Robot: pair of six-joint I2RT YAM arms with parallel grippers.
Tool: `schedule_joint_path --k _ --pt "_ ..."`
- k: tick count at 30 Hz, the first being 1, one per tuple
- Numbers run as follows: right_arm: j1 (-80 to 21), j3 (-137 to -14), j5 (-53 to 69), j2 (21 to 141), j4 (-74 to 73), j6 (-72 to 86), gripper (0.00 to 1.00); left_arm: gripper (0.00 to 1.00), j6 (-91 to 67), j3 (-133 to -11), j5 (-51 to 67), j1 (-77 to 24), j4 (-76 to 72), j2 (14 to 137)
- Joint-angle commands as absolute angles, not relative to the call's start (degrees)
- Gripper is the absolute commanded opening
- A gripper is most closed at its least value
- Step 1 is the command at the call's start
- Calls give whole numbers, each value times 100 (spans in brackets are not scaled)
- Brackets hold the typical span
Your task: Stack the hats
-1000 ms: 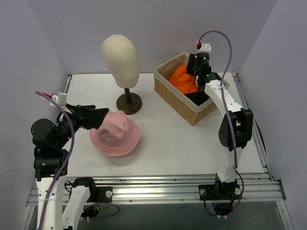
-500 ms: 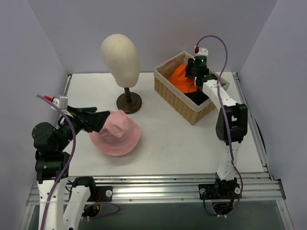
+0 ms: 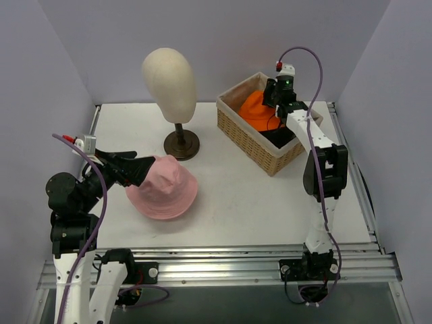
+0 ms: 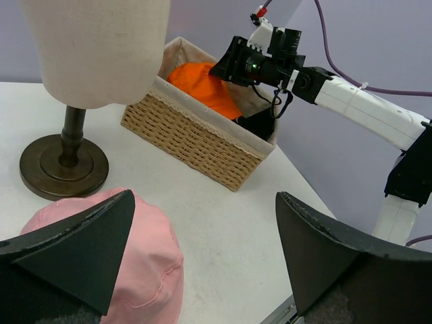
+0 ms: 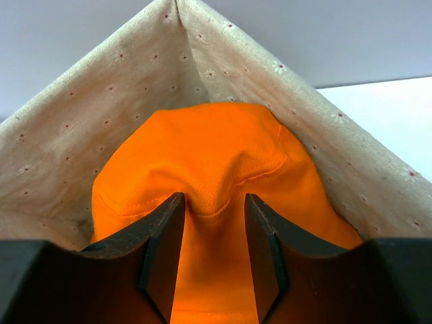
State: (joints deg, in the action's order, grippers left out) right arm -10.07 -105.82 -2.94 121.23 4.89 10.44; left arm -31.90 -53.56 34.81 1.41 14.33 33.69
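At the desk's (image 3: 236,202) eight o'clock the left tool (image 3: 138,167) hangs wide open and holds nothing, its tips by the ten-o'clock edge of the pink hat (image 3: 165,192), which lies flat on the desk. A mannequin head (image 3: 169,81) stands at eleven o'clock. At two o'clock, inside the basket (image 3: 250,145), the right tool (image 5: 214,202) is closing on a fold of the orange hat (image 5: 216,148).

Two bucket hats (image 3: 162,189) (image 3: 255,111), one basket (image 3: 244,138), one mannequin head (image 3: 169,84).
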Motion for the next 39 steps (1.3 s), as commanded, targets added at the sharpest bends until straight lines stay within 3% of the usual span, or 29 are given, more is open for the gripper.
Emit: schedule_joint_path --k 1,9,19,39 --pt "-976 -10854 -211 12190 501 1063 37 94 -3182 -5335 3507 114 1116 3278" --pt "-976 -11083 -237 12410 299 1090 34 94 -3191 -5361 3524 114 1125 3296" --pt "-984 -11294 -158 12050 176 1090 0 94 -3164 -5379 3507 106 1143 3392" --pt "-1300 -10433 334 9502 123 1055 0 94 -3208 -5950 3199 123 1635 3892"
